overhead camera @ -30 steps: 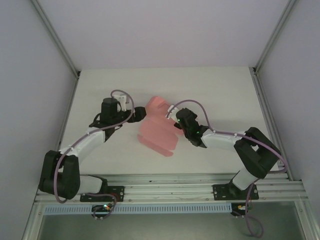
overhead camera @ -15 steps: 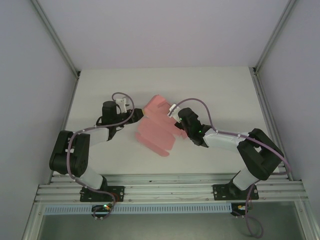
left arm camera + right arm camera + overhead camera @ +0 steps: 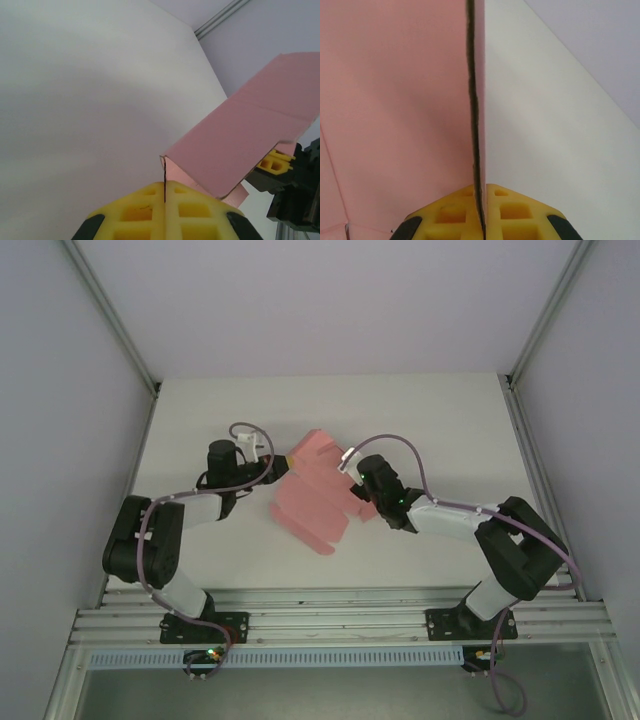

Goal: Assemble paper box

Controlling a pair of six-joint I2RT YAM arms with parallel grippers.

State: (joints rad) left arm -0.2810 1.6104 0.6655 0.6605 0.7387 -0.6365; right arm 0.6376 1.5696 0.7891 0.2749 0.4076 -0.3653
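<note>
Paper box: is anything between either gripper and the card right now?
Nothing visible. The left gripper is shut on a corner of the paper box, and the right gripper is shut on another edge of it.

Pale pink paper box (image 3: 310, 505), a partly folded card sheet, mid-table, one panel tilted upward

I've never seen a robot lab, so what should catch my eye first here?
The pink card sheet, partly folded, lies in the middle of the white table. The left gripper pinches the sheet's left corner. The right gripper is shut on its opposite edge.
</note>
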